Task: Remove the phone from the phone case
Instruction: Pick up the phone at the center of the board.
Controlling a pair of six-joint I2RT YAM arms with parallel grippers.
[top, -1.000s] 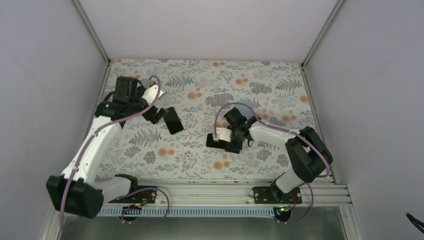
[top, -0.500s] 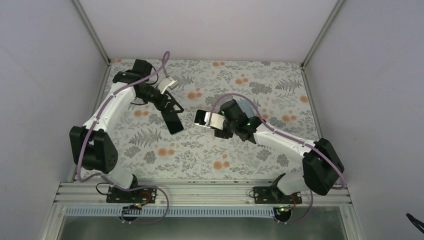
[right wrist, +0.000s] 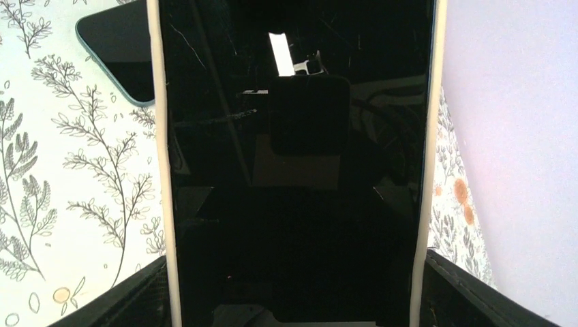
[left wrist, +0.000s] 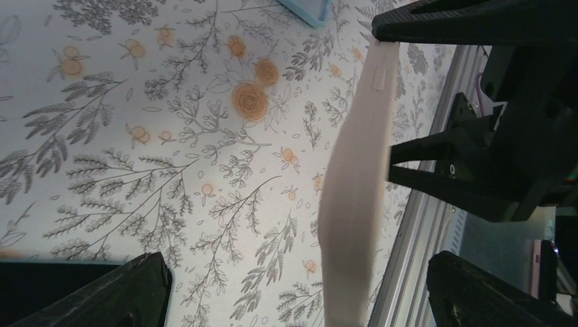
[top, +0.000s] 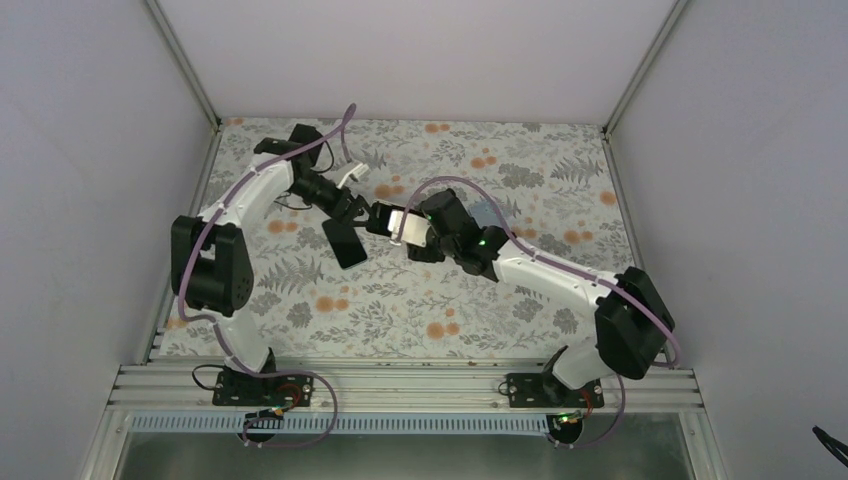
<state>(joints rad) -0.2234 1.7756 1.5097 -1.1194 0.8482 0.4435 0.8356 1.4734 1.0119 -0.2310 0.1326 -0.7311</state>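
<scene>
My right gripper (top: 418,234) is shut on the phone in its white case (top: 393,222) and holds it above the middle of the table. In the right wrist view the black screen (right wrist: 293,170) fills the frame, with the case's white rim (right wrist: 161,170) on both sides and my right gripper (right wrist: 293,279) clamping the long edges. My left gripper (top: 358,207) is open at the case's free end. In the left wrist view the white case edge (left wrist: 358,184) runs between my left gripper's (left wrist: 300,289) wide-apart fingers without touching either.
A second dark phone (top: 345,243) lies flat on the floral table cover just below the left gripper; it also shows in the right wrist view (right wrist: 119,58). A light blue object (top: 492,210) lies behind the right arm, also in the left wrist view (left wrist: 305,9).
My right gripper lifted the cased phone off the table and carried it up and left. My left arm swung right until its open gripper reached the case's end.
</scene>
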